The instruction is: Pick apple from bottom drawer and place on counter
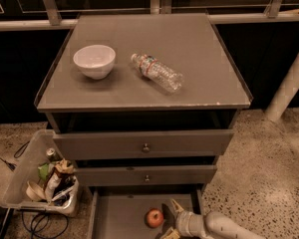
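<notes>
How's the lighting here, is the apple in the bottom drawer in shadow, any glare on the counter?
Camera view: dim, warm light; no strong glare on the counter, where bowl and bottle cast soft shadows; the bottom drawer is shaded by the drawers above, but the apple shows clearly, with the gripper just right of it, jaws open.

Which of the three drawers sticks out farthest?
The bottom drawer: it projects past the top drawer and middle drawer, and it alone holds the apple. The pincer is beside the apple, over that drawer.
</notes>
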Available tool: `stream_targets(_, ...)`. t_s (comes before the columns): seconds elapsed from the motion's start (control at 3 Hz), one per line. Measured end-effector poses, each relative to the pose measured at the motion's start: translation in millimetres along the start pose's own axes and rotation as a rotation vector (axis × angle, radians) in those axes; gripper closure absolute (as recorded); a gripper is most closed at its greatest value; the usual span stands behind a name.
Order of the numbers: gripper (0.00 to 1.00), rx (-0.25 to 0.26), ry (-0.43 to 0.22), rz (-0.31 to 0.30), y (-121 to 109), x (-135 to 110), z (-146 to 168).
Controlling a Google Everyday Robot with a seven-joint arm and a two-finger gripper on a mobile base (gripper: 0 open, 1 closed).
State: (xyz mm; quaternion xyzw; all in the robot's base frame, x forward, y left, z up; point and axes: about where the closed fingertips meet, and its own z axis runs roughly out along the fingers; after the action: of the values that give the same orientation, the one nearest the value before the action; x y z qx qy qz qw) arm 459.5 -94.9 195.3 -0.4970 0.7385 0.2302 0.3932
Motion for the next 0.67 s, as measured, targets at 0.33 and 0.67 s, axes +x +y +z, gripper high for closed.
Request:
stream_targets(0.33,0.00,0.002,-0.007,-0.015,-4,3,22)
stream_targets(0.67,0.00,-0.015,0.012,-0.018,-2,12,44)
